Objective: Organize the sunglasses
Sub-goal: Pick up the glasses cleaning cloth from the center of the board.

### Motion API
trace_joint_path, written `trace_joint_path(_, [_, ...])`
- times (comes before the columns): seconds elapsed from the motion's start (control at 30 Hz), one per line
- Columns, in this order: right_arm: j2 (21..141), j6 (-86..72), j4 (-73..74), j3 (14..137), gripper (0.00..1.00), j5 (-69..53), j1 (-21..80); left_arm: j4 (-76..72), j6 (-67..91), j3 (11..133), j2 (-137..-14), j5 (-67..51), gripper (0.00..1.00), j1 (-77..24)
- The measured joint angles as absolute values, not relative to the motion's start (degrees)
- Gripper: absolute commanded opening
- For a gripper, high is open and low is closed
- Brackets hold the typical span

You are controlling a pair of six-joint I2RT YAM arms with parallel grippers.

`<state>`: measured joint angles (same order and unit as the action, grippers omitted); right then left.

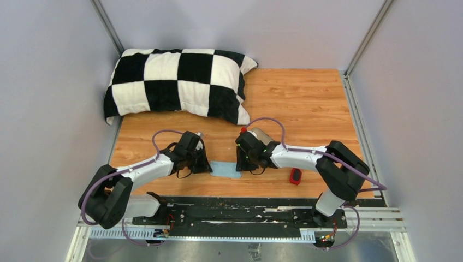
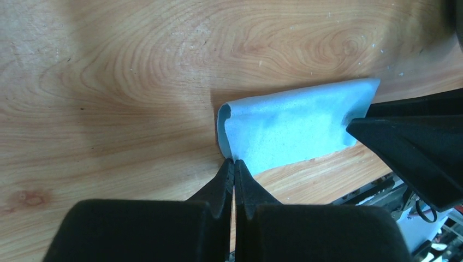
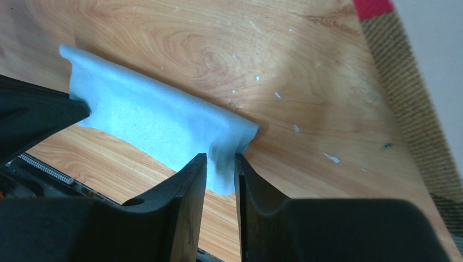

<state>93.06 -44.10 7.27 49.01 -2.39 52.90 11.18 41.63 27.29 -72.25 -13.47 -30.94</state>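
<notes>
One end of a cloth (image 1: 224, 169) is pinched by the left tool (image 2: 233, 164) and the right tool (image 3: 220, 158) is open around the other, while the light, slick, fragile sunglasses (image 1: 295, 176) are judged best taken by the frame.

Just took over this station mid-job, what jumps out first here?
The left gripper pinches one end of a light blue cloth and the right gripper is open around the other, near the front middle. A black-and-white checkered pillow fills the far left corner. The red sunglasses lie untouched to the cloth's right.
</notes>
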Motion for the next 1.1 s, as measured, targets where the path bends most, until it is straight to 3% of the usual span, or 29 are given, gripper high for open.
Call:
trace_joint_path(0.37, [92.1, -43.9, 8.6, 48.6, 0.34, -0.3, 53.1, 12.4, 42.0, 27.3, -71.2, -12.4, 0.0, -30.9])
trace_joint_path(0.63, [93.2, -43.6, 8.5, 49.7, 0.23, -0.2, 53.4, 12.5, 42.0, 27.0, -71.2, -12.4, 0.0, -30.9])
trace_joint_path(1.0, [93.9, -43.0, 8.5, 50.3, 0.24, -0.8, 53.8, 12.6, 42.0, 26.9, -71.2, -12.3, 0.0, -30.9])
trace_joint_path(1.1, [94.3, -42.4, 8.6, 50.7, 0.21, -1.1, 54.0, 12.5, 42.0, 26.9, -71.3, -12.4, 0.0, -30.9])
